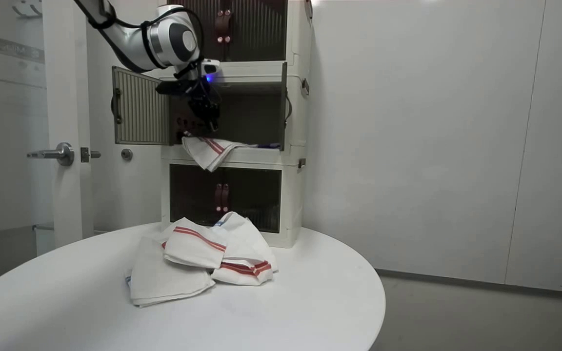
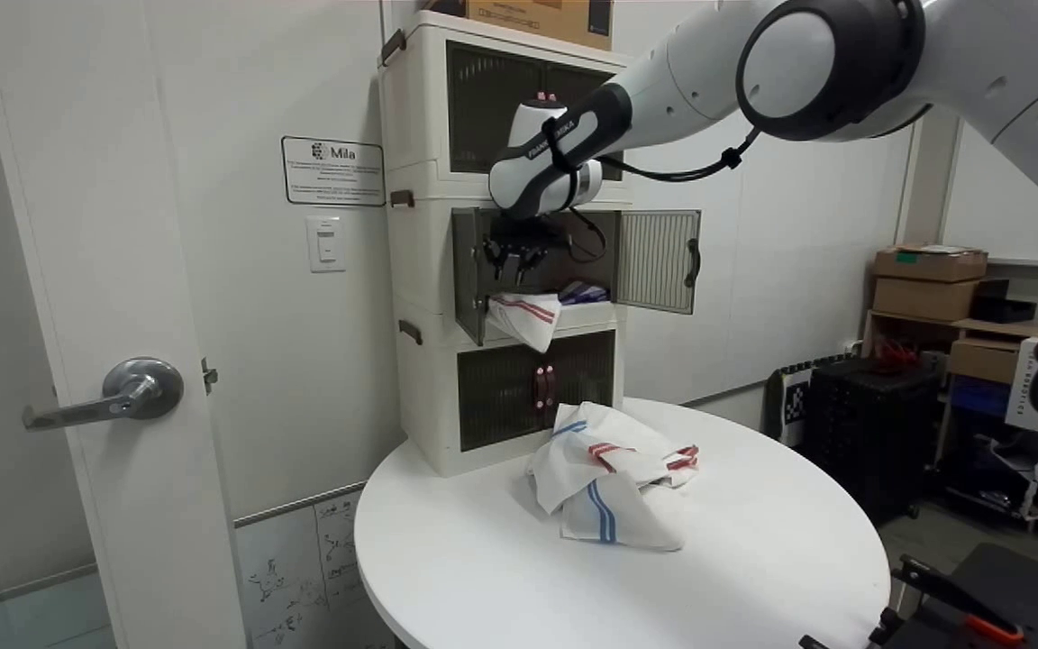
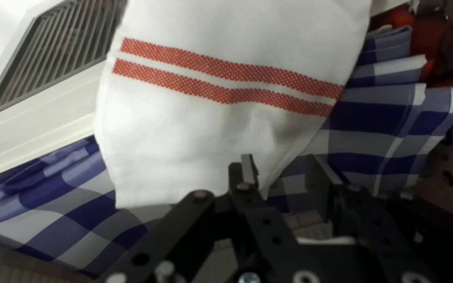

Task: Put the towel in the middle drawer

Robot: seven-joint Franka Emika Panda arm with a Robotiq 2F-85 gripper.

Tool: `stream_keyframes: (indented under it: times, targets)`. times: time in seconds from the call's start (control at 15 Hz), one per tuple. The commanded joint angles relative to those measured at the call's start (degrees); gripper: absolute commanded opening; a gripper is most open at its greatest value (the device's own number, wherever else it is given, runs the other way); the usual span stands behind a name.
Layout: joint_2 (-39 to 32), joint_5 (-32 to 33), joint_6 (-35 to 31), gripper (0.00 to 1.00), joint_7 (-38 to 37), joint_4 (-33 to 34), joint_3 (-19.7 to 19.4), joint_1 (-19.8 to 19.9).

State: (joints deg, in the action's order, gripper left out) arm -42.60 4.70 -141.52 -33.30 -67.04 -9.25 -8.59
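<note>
A white towel with red stripes [image 3: 218, 74] lies in the open middle compartment [image 1: 261, 156] of the cabinet. Its striped corner hangs over the front edge in both exterior views [image 1: 210, 152] [image 2: 526, 317]. In the wrist view it lies on a blue-and-white checked cloth [image 3: 368, 125], which also shows in an exterior view [image 2: 584, 293]. My gripper [image 3: 283, 167] is open, with nothing held between its fingers. It points down above the towel at the compartment opening, in both exterior views [image 1: 212, 127] [image 2: 508, 273]. The towel's inner end is partly hidden behind the fingers.
Both middle doors stand open, at one side [image 1: 140, 107] and the other [image 1: 284, 107]. The lower doors [image 1: 222, 197] and upper doors [image 1: 256, 29] are shut. Several striped white towels [image 1: 195, 251] lie heaped on the round table [image 1: 330, 292] before the cabinet.
</note>
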Motion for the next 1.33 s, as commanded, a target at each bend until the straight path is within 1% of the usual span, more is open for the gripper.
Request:
stream_keyframes:
  times: [0.0,0.07,0.27,0.47,0.73,1.0,1.07,1.27]
  targets:
    - [-3.5,0.3,-0.3,0.70,-1.3,5.2,-0.7,-0.4]
    - [-3.6,0.1,0.8,0.76,-0.9,6.5,-0.5,-0.1]
    - [-2.3,0.5,1.0,0.99,-1.4,4.8,-0.7,-0.4]
    - [0.0,-0.5,3.5,1.00,-0.7,2.3,0.0,0.1]
    - [3.1,-1.6,8.5,1.00,0.7,-1.1,1.3,1.1]
    - [5.9,-0.6,14.1,1.00,3.4,-4.7,1.8,1.1]
    - [6.2,-0.6,14.2,1.00,3.3,-5.5,1.9,1.0]
    - [7.1,1.0,8.8,1.00,1.2,-9.8,0.9,0.0]
